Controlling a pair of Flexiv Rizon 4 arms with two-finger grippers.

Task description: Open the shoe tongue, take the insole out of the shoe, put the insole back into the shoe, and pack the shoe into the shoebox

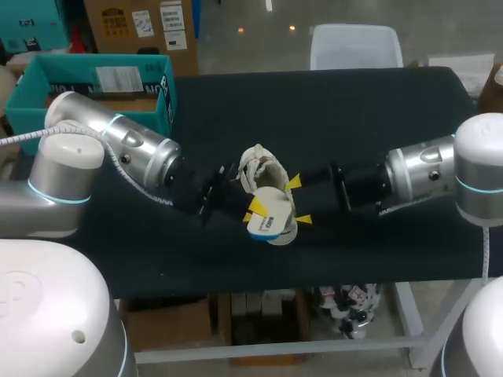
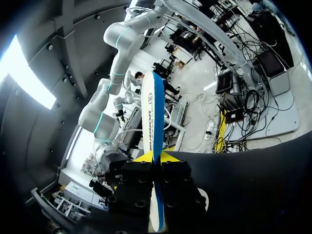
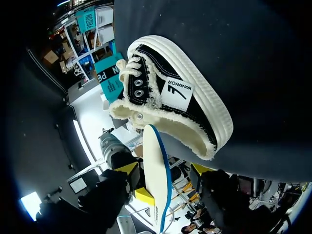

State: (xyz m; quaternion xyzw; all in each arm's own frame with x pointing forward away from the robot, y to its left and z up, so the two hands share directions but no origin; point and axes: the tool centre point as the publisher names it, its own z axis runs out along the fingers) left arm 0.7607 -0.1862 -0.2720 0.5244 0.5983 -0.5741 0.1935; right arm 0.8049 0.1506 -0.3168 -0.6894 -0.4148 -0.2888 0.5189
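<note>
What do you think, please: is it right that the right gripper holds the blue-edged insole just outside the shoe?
Not quite: it is the left gripper that holds the blue-edged insole just outside the shoe, as the left wrist view shows, jaws shut on it; the right gripper is open.

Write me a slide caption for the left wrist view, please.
The left gripper clamps the white-and-blue insole edge-on between its yellow tips.
</note>
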